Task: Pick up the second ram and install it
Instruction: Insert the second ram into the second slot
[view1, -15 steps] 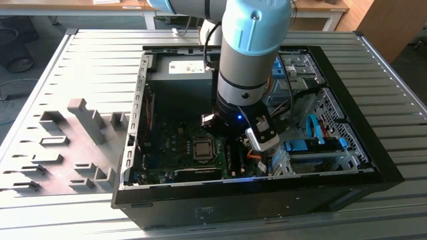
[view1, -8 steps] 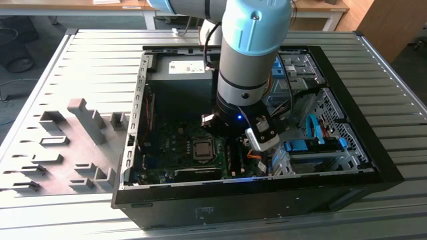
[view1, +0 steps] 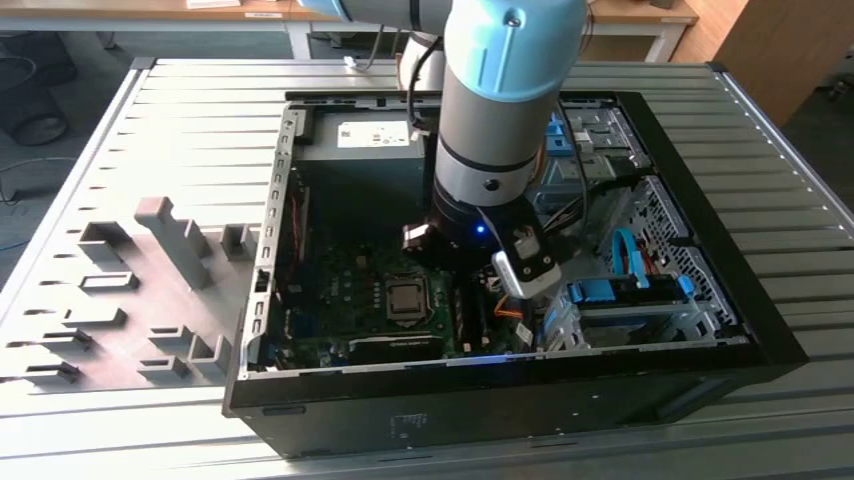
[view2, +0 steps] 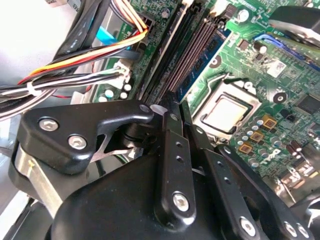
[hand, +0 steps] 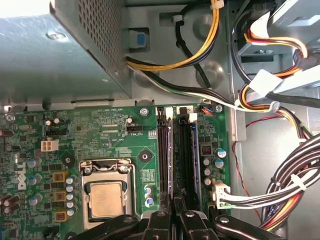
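Observation:
The second ram (hand: 170, 160) is a thin blue-green board standing on edge in a black slot of the motherboard, beside the processor socket (hand: 105, 197). One end of it runs in between the black fingers of my gripper (hand: 174, 207), which are drawn close together on it. In the second wrist view the same ram (view2: 202, 55) leads straight into the narrow gap of the gripper (view2: 181, 117). Another memory board (hand: 195, 160) sits in a slot alongside. In the exterior view the arm (view1: 501, 120) reaches down into the open computer case (view1: 274, 250).
Bundles of coloured cables (hand: 280, 120) hang close beside the slots. A perforated metal power supply box (hand: 55, 55) stands past the motherboard. Blue drive-bay parts (view1: 627, 290) fill the case at the exterior view's right. Grey fixture blocks (view1: 160, 250) stand on the slatted table outside.

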